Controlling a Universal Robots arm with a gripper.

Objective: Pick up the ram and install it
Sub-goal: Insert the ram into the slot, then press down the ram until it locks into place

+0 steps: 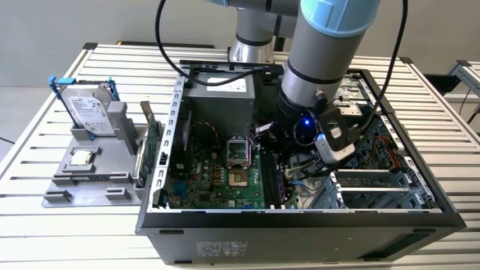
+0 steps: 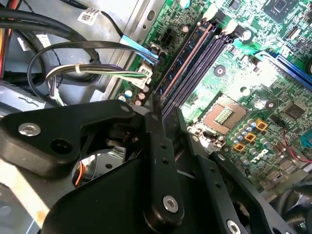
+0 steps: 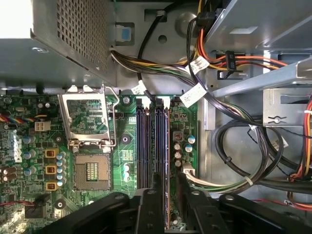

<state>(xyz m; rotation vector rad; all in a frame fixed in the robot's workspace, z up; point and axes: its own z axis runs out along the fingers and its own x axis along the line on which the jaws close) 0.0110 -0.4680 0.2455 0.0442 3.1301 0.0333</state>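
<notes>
The arm reaches down into the open computer case (image 1: pixel 300 219), which lies on the slatted worktop (image 1: pixel 67 225). The tool (image 3: pixel 165 187) sits low over the motherboard (image 3: pixel 122 146), right at the memory slots (image 3: pixel 144 146).

In the first wrist view the ram (image 3: pixel 165 146) stands edge-on in one slot, a thin dark strip running from the white latches at centre frame down between the two black fingers (image 3: pixel 157 185) at the bottom edge. The fingers stand close on either side of it, open and not gripping the stick. In the second wrist view the ram (image 2: pixel 183 73) runs diagonally from the upper middle toward the tool (image 2: pixel 163 117) at frame centre, parallel to the neighbouring slots. The processor socket (image 3: pixel 90 173) lies just beside the slots.

In the exterior view, at the left of the frame, a grey holder (image 1: pixel 94 174) on the worktop carries a hard drive (image 1: pixel 91 115) with blue brackets standing upright and a green circuit card (image 1: pixel 152 138) on edge near the case wall.
</notes>
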